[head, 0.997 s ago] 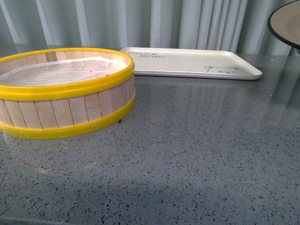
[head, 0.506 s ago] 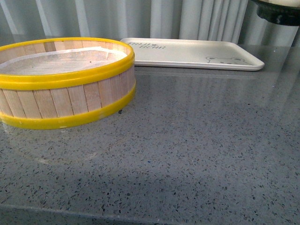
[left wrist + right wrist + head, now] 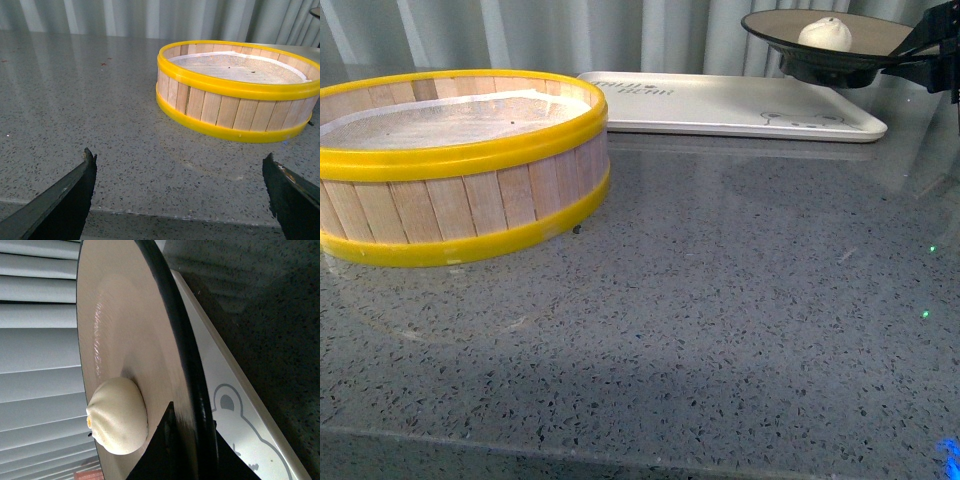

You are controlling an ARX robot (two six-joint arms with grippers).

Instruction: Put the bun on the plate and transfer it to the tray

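In front, the right hand [image 3: 928, 52] grips the rim of the plate [image 3: 880, 35], bun [image 3: 825, 33] at its middle, above the tray [image 3: 700, 108]; the left wrist view shows the left hand [image 3: 180, 172] spread wide over the worktop [image 3: 100, 100] near the basket [image 3: 235, 107]; the right wrist view shows the bun [image 3: 119, 416] just beside the clamping finger [image 3: 167, 452].

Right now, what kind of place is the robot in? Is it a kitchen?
Probably a kitchen or food counter, though I can't be sure. There's a speckled grey stone countertop, a wooden steamer basket with yellow rims, and a steamed bun on a plate.
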